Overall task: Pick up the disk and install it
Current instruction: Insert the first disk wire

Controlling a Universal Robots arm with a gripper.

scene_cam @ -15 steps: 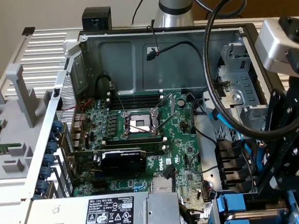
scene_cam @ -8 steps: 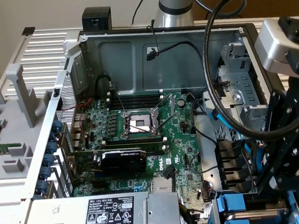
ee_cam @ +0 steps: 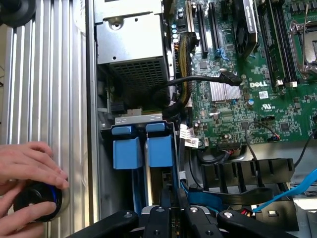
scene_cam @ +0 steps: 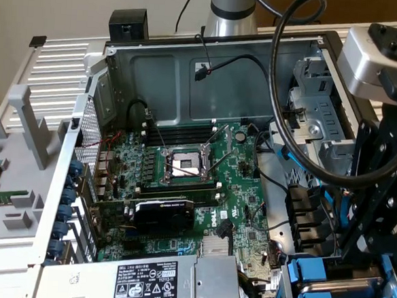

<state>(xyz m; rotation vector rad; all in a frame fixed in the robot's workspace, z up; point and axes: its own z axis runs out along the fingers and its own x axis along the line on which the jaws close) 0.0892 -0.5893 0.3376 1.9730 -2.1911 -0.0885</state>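
Claw (ee_cam: 171,197) is down at the drive bay, in the lower right corner of the exterior view, just off the edge of the motherboard (scene_cam: 202,190). On my wrist feed the jaws are nearly closed with only a slim gap, pinched on the end of the disk (ee_cam: 160,151). The disk stands edge-on in its blue frame. Its label faces away and I can't read it. I can't tell how far into the slot it sits.

The disk is on the motherboard side of the bay. The other blue tray (ee_cam: 128,153) is just beside it, parallel, toward the case wall. Both blue tabs end close to a grey metal bracket (ee_cam: 138,118) next to the power-supply box (ee_cam: 130,39).

In the exterior view the power-supply box, with its warning label, is at bottom centre. The graphics card (scene_cam: 163,215) is just above it and the CPU socket (scene_cam: 184,163) is mid-frame. A thick black cable (scene_cam: 277,93) loops from top right down toward the arm's black frame at the right edge.

A person's hands (ee_cam: 27,166) are on the ribbed silver panel (ee_cam: 54,89) outside the case, with fingers wrapped round a black round knob (ee_cam: 37,201) that has a blue ring. They are well apart from the claw, with the case wall between them.
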